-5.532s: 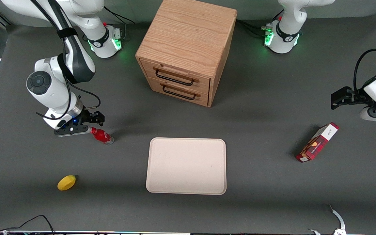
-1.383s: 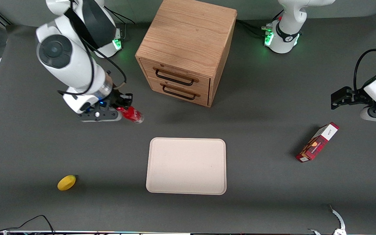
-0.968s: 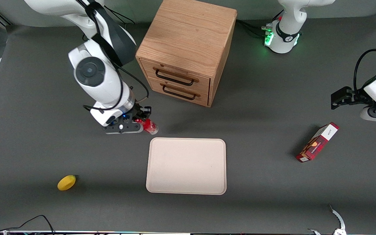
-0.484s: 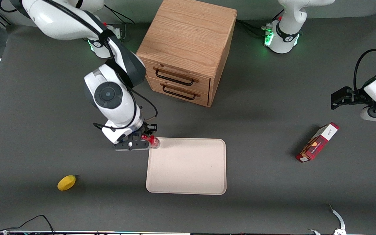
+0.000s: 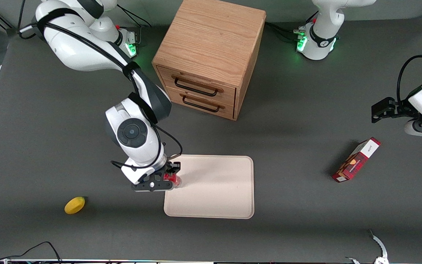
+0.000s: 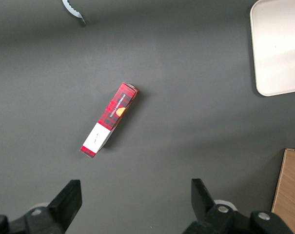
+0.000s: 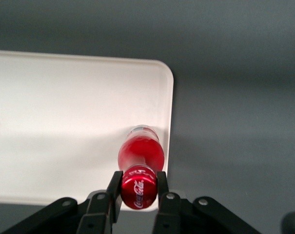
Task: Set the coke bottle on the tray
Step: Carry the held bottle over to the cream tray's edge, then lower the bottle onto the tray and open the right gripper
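Gripping the coke bottle [image 7: 140, 168] at its cap, the gripper [image 5: 167, 178] hangs over the tray [image 5: 214, 190], at the edge toward the working arm's end. Bottle upright, base just inside the rim. Lemon [image 5: 74, 205] lies at the tray's 9 o'clock, well apart.

Front view high overhead, wrist views downward, sharing tray [image 5: 214, 187]

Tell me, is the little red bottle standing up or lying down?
Standing up, cap on top. The pincer grips the coke bottle by its cap, base pointing down over the tray, near its edge. Whether it touches the tray, cannot tell.
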